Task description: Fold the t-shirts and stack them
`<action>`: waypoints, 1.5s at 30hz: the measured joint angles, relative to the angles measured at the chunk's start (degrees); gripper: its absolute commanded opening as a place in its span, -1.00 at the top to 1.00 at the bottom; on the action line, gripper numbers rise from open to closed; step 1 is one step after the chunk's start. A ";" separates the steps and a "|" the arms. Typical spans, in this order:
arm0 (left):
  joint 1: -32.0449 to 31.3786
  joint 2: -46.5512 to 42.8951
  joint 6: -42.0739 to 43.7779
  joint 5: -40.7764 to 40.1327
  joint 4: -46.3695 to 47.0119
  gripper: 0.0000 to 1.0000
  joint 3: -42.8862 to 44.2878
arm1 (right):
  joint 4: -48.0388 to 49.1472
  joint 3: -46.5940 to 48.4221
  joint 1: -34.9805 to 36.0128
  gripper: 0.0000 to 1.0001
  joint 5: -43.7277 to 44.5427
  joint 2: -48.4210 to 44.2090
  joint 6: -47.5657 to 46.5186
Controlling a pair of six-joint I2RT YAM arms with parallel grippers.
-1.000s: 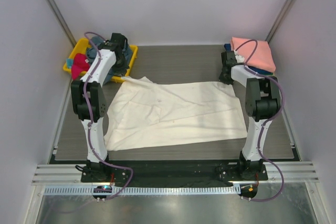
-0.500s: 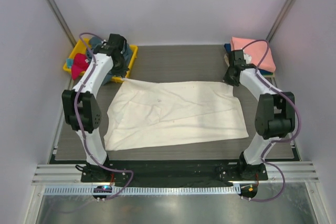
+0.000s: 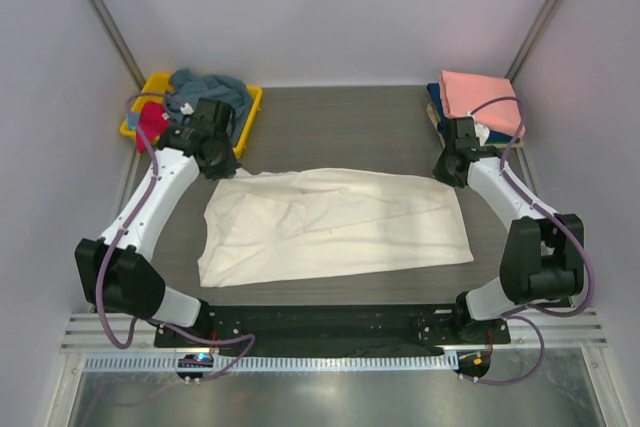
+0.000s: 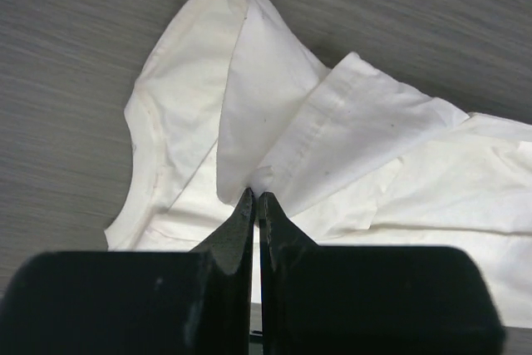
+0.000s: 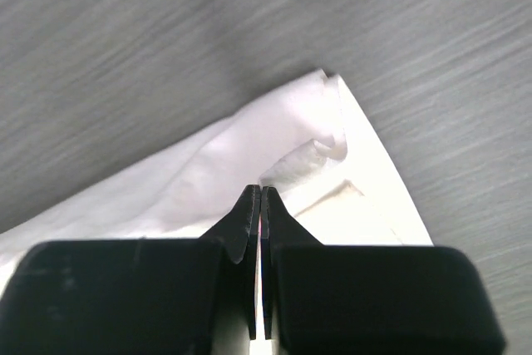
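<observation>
The large cream-white t-shirt (image 3: pixel 330 225) lies spread across the middle of the table. My left gripper (image 3: pixel 226 167) is shut on its far left corner. In the left wrist view the closed fingertips (image 4: pixel 255 195) pinch a raised fold of cream fabric (image 4: pixel 274 114). My right gripper (image 3: pixel 447 169) is shut on the far right corner. In the right wrist view its tips (image 5: pixel 261 190) clamp the cloth's edge (image 5: pixel 299 135). A folded salmon-pink tee (image 3: pixel 480 97) lies on a navy one (image 3: pixel 434 105) at the back right. Grey-blue (image 3: pixel 208 85) and magenta (image 3: pixel 152 119) tees sit in the bin.
A yellow plastic bin (image 3: pixel 152 80) stands at the back left corner, just behind my left arm. The grey table mat (image 3: pixel 340 122) runs between the bin and the folded stack. Walls close in at the left, right and back.
Both grippers have moved from the far side towards the near side, drawing the shirt's far edge with them. The shirt now covers a shallower strip, and the bin is uncovered by the left arm.
</observation>
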 measured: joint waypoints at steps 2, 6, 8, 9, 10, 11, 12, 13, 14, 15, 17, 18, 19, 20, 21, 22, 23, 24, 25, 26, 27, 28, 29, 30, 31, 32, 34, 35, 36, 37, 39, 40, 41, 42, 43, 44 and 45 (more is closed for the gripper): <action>-0.44 -2.67 -1.16 -0.07 -0.17 0.99 -3.30 | -0.52 -1.27 0.00 0.98 0.02 -1.05 0.00; -1.66 -8.28 -3.69 -0.42 -0.96 1.00 -10.10 | -1.42 -2.58 0.00 0.98 0.61 -3.48 0.02; -2.43 -10.97 -4.83 -0.37 -1.46 0.99 -12.79 | -1.44 -3.37 0.00 0.98 1.20 -4.83 0.00; -2.86 -12.72 -5.33 -0.28 -1.68 0.98 -14.45 | -1.51 -3.91 0.00 0.97 1.46 -5.46 0.04; -3.45 -14.43 -6.10 -0.11 -1.90 0.89 -15.96 | -1.51 -4.50 0.00 0.98 1.66 -5.97 0.04; -4.00 -15.98 -6.56 0.26 -1.86 0.82 -17.49 | -1.49 -5.35 0.00 0.97 1.99 -6.64 0.07; -4.52 -17.57 -7.32 0.76 -1.88 0.75 -19.02 | -1.55 -6.19 0.00 0.98 2.14 -7.13 0.09; -5.25 -19.28 -8.33 1.31 -2.08 0.44 -20.79 | -1.70 -7.08 0.00 0.65 2.36 -7.61 0.09; -6.27 -21.09 -9.25 1.92 -2.34 0.28 -22.62 | -1.73 -8.04 0.00 0.33 2.51 -7.93 0.24; -7.43 -22.73 -10.45 2.45 -2.43 0.18 -24.33 | -1.70 -8.68 0.00 0.05 2.45 -8.04 0.33; -10.10 -26.29 -12.98 3.54 -2.75 0.08 -27.52 | -1.92 -9.84 -0.02 -0.54 2.23 -8.04 0.11; -11.21 -28.09 -14.16 4.15 -3.13 0.01 -28.94 | -2.05 -10.03 0.00 -0.62 2.25 -8.04 -0.33; -11.98 -29.64 -15.10 4.42 -3.43 0.00 -29.92 | -2.27 -10.34 0.00 -0.63 2.01 -8.11 -0.33; -12.31 -30.95 -15.76 4.48 -3.76 -0.01 -30.56 | -2.43 -10.38 0.00 -0.64 1.86 -8.24 -0.48; -12.35 -32.37 -16.61 4.22 -3.93 -0.02 -31.10 | -2.40 -10.38 0.00 -0.64 1.55 -8.52 -0.46; -12.37 -33.07 -17.00 3.89 -4.02 -0.02 -31.21 | -2.38 -10.38 0.00 -0.64 1.25 -9.01 -0.44; -12.39 -33.55 -17.25 3.34 -3.80 -0.01 -31.21 | -2.38 -10.38 0.00 -0.64 0.63 -9.66 -0.44; -12.39 -33.40 -17.40 2.91 -3.41 -0.01 -31.21 | -2.25 -10.38 0.00 -0.63 -0.24 -10.40 -0.44; -12.39 -33.05 -17.55 2.54 -3.08 0.00 -31.21 | -1.88 -10.38 0.00 -0.63 -1.55 -10.99 -0.42; -12.39 -32.17 -17.86 2.21 -2.29 0.01 -31.23 | -1.14 -10.36 0.11 -0.62 -2.86 -11.43 -0.39; -12.39 -31.17 -18.01 1.97 -1.31 0.02 -31.30 | -0.33 -10.27 0.39 -0.60 -4.39 -11.43 -0.39; -12.39 -29.29 -18.21 1.66 0.04 0.03 -31.43 | 0.31 -10.23 0.76 -0.58 -5.51 -11.04 -0.37; -12.39 -27.69 -18.38 1.20 1.46 0.04 -31.65 | 1.09 -10.19 1.27 -0.57 -6.69 -10.27 -0.35; -12.39 -25.83 -18.45 0.61 3.26 0.04 -32.02 | 1.92 -10.14 1.92 -0.55 -7.93 -8.98 -0.26; -12.39 -23.17 -18.47 0.00 5.27 0.07 -32.59 | 2.91 -10.21 2.64 -0.54 -8.96 -7.32 -0.13; -12.39 -20.50 -18.58 -0.74 6.88 0.07 -33.09 | 3.72 -10.43 3.13 -0.54 -9.55 -5.86 0.09; -12.39 -14.08 -18.69 -1.99 10.84 0.10 -34.05 | 6.12 -12.13 4.35 -0.50 -10.80 -3.02 0.55; -12.39 -11.15 -18.71 -2.25 12.35 0.12 -34.18 | 6.88 -13.27 4.81 -0.50 -11.10 -2.23 0.74; -12.39 -8.09 -18.73 -2.40 14.27 0.13 -34.29 | 7.43 -14.71 5.51 -0.50 -11.32 -1.53 1.16; -12.39 -4.57 -18.82 -2.43 16.37 0.14 -34.29 | 7.67 -16.09 6.08 -0.50 -11.43 -0.96 1.60; -12.39 1.36 -19.04 -2.25 19.76 0.16 -34.21 | 9.64 -17.35 7.52 -0.49 -11.02 -1.57 2.47; -12.39 3.56 -19.02 -1.97 19.82 0.17 -33.16 | 10.43 -18.05 8.33 -0.49 -10.67 -1.73 2.73; -12.39 4.37 -19.15 -1.97 21.09 0.18 -32.30 | 11.26 -18.71 9.11 -0.47 -10.25 -2.27 3.19; -12.39 5.14 -19.28 -1.97 21.99 0.18 -31.78 | 12.17 -19.52 9.66 -0.44 -9.97 -2.95 3.58; -12.39 6.27 -19.43 -1.97 21.99 0.19 -30.69 | 13.20 -20.92 10.34 -0.43 -9.84 -4.20 4.42; -12.39 7.39 -19.52 -1.97 21.94 0.19 -29.55 | 14.05 -22.16 10.91 -0.43 -9.77 -5.33 5.11; -12.39 8.90 -19.61 -1.97 21.94 0.20 -28.04 | 14.78 -24.02 12.02 -0.42 -9.84 -7.32 6.45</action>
